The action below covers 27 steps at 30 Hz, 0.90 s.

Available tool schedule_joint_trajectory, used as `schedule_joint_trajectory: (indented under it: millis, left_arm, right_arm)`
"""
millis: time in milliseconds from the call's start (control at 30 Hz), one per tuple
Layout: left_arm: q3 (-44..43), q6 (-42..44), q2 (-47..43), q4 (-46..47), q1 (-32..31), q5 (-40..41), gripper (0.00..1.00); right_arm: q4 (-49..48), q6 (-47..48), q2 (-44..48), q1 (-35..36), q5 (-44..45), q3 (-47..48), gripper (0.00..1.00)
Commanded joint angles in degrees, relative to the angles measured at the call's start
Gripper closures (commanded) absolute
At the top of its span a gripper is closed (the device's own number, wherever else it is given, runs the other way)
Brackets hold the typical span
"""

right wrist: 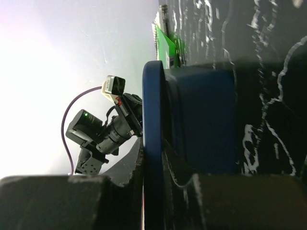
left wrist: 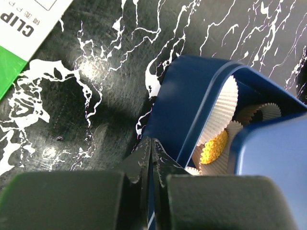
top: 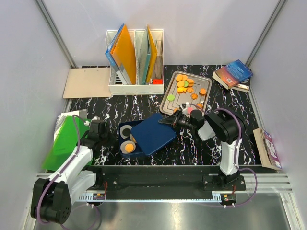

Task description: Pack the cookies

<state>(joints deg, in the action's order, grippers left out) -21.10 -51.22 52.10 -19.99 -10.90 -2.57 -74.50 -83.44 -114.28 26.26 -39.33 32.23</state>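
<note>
The cookies (top: 185,82), mostly orange with a green one (top: 171,97), lie on a metal tray (top: 166,107) at the back right. A blue box (top: 123,151) at centre holds white paper cups; one has an orange cookie (top: 127,146), which also shows in the left wrist view (left wrist: 213,146). My left gripper (top: 106,136) is shut on nothing, with the fingertips just outside the box's left wall (left wrist: 184,96). My right gripper (top: 170,120) is shut on the edge of the blue lid (top: 153,133), which is tilted over the right part of the box. The lid's rim (right wrist: 152,120) sits between the right fingers (right wrist: 180,167).
A white file organizer (top: 135,87) with orange and blue folders stands at the back. A tan clipboard (top: 86,82) lies at the back left and a green folder (top: 64,141) at the left. Books (top: 233,74) lie at the back right and another book (top: 267,147) at the right edge.
</note>
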Motion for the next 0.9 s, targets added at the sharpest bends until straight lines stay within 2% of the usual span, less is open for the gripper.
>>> schedule_joint_trajectory:
  millis: [0,233,467,867]
  left_arm:
    - [0.3,-1.1,-1.9,3.3,0.2,-2.4,0.96]
    - [0.4,-1.5,-1.7,3.8,0.1,-2.9,0.97]
    - [1.6,-2.4,-2.3,4.9,-0.4,-3.1,0.97]
    - [2.4,-2.8,-3.1,5.7,-0.4,-3.5,0.99]
  right_arm:
    - [-12.3,-0.4,-2.5,1.0,2.4,-0.4,1.00]
    - [-13.0,0.3,-2.5,1.4,3.4,-2.2,1.00]
    - [-15.3,2.0,-0.8,2.7,9.1,-5.2,1.00]
    - [-15.3,4.3,-0.4,6.3,16.6,-3.8,1.00]
